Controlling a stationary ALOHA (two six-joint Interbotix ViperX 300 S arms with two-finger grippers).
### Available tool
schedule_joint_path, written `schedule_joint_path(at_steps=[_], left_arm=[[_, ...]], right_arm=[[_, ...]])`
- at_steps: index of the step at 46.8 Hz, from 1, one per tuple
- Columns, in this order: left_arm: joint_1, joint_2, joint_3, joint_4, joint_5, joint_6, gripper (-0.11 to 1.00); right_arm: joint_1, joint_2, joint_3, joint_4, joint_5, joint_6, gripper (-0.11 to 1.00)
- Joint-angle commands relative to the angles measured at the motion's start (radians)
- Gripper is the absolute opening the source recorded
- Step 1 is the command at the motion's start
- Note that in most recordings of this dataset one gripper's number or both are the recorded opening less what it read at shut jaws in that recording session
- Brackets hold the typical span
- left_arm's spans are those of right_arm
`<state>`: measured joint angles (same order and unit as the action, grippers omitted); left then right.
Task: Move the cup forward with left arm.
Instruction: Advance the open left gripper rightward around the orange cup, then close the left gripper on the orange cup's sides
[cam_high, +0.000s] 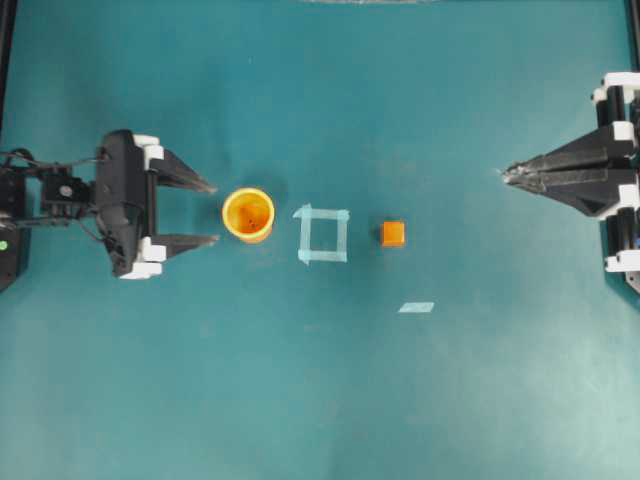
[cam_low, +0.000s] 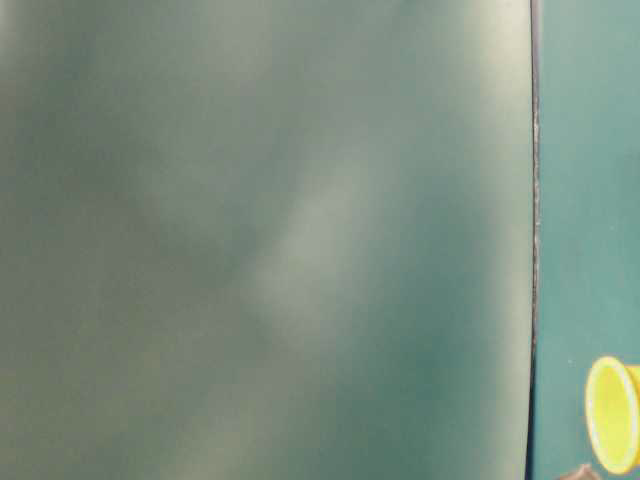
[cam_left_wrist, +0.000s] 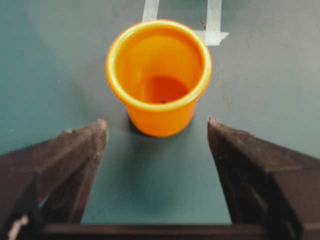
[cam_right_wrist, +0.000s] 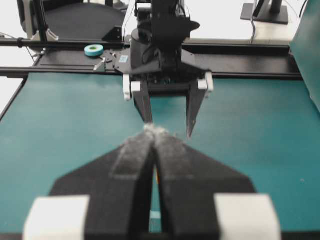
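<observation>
The orange-yellow cup (cam_high: 248, 214) stands upright on the teal table, just left of a tape square. In the left wrist view the cup (cam_left_wrist: 159, 75) sits ahead of the fingertips, not between them, its dark orange inside showing. My left gripper (cam_high: 213, 212) is open wide, its two black fingers pointing right at the cup, tips a short gap from its wall. Nothing lies between the fingers (cam_left_wrist: 75, 150). My right gripper (cam_high: 506, 175) rests at the far right edge, shut and holding nothing. The cup's yellow rim (cam_low: 612, 414) also shows low in the table-level view.
A square of pale tape (cam_high: 323, 234) lies right of the cup. A small orange cube (cam_high: 393, 234) sits beyond it. A loose tape strip (cam_high: 416, 307) lies nearer the front. The table-level view is mostly blocked by a blurred grey-green surface (cam_low: 260, 240).
</observation>
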<state>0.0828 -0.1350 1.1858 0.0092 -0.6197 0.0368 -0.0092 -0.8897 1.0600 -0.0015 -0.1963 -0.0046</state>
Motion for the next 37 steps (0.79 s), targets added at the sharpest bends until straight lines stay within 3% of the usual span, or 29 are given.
schedule_joint_path(at_steps=[1, 37], left_arm=[[-0.003, 0.028, -0.038, 0.003, -0.015, 0.002, 0.79], [-0.021, 0.224, -0.161, 0.003, -0.074, 0.002, 0.78]], right_arm=[[-0.002, 0.002, -0.034, -0.002, -0.011, 0.002, 0.0], [-0.002, 0.0, -0.041, -0.002, -0.011, 0.002, 0.0]])
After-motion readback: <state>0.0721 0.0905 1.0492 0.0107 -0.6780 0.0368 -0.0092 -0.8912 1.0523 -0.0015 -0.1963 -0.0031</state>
